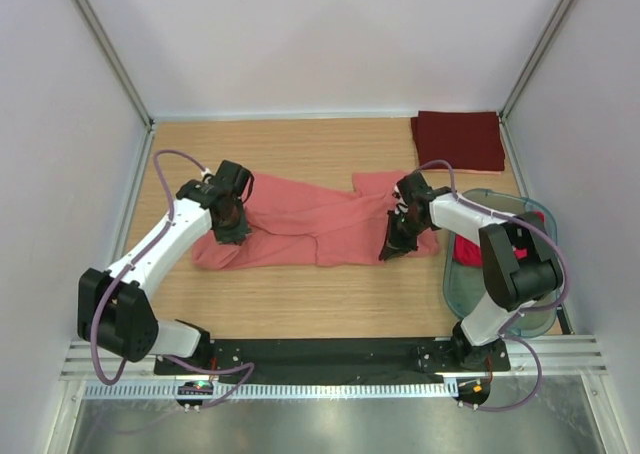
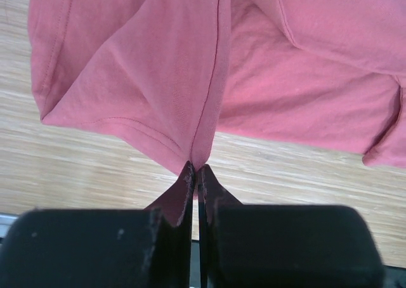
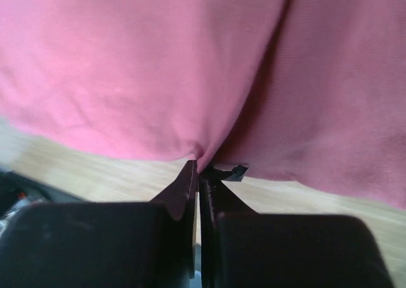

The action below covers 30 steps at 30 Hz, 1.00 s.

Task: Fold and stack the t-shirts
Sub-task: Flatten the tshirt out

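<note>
A salmon-pink t-shirt lies spread and crumpled across the middle of the wooden table. My left gripper is shut on the shirt's left part; in the left wrist view its fingertips pinch a fold of pink cloth lifted off the wood. My right gripper is shut on the near edge of the shirt's right part, the cloth bunching at the fingertips. A dark maroon t-shirt lies folded at the back right corner. A brighter red-pink t-shirt shows in the tub.
A translucent greenish plastic tub stands at the right edge beside the right arm. White walls with metal posts enclose the table on three sides. A black strip and a metal rail run along the near edge by the arm bases.
</note>
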### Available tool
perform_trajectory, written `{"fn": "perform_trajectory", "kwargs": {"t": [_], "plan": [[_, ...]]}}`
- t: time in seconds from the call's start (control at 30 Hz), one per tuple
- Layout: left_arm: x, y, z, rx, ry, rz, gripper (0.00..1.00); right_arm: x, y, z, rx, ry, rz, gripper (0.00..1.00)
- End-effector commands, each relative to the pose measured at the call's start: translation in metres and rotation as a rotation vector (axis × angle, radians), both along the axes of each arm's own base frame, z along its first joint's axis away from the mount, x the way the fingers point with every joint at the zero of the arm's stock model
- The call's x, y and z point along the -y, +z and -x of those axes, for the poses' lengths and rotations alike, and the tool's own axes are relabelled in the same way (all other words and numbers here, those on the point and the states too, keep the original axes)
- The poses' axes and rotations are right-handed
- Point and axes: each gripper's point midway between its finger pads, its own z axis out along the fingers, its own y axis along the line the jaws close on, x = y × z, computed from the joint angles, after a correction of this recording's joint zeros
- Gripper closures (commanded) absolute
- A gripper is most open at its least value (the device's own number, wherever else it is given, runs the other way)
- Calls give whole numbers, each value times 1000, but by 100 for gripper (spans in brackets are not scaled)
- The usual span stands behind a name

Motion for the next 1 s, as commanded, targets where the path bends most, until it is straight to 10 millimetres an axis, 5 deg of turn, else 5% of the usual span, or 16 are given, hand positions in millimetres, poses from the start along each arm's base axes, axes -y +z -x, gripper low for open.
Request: {"fn": "perform_trajectory", "kwargs": {"t": [0.0, 0.07, 0.17, 0.27, 0.3, 0.33, 0.4, 0.43, 0.47, 0.53, 0.67, 0.8, 0.97], "plan": [[-2, 25, -5, 67, -22, -6, 100, -37, 63, -11, 77, -19, -173, 99], [-2, 25, -5, 64, -30, -11, 100, -50, 84, -16, 69, -77, -242, 99], [-1, 22, -8, 60, -36, -13, 100, -72, 118, -59, 124, -168, -336, 99], [3, 24, -12, 62, -49, 2, 100, -89, 111, -105, 96, -264, -420, 93], [5, 26, -14, 62, -53, 8, 100, -91, 121, -124, 115, -275, -454, 91], [6, 27, -15, 66, -56, 9, 100, -92, 102, -136, 81, -285, -446, 91], [6, 29, -17, 71, -64, 10, 100, -88, 109, -160, 141, -255, -413, 91], [7, 29, -17, 72, -66, 11, 100, -85, 96, -156, 98, -237, -378, 87], [6, 29, -15, 67, -68, 6, 100, -84, 102, -158, 134, -177, -364, 69], [4, 28, -12, 68, -68, 7, 100, -70, 100, -144, 146, -143, -262, 56], [0, 26, -5, 67, -72, 1, 100, -51, 91, -126, 211, -92, -151, 55], [0, 25, -3, 62, -75, 2, 100, -68, 83, -130, 194, -137, -205, 56], [10, 27, -7, 67, -91, 42, 100, -96, 85, -167, 274, -177, -201, 55]]}}
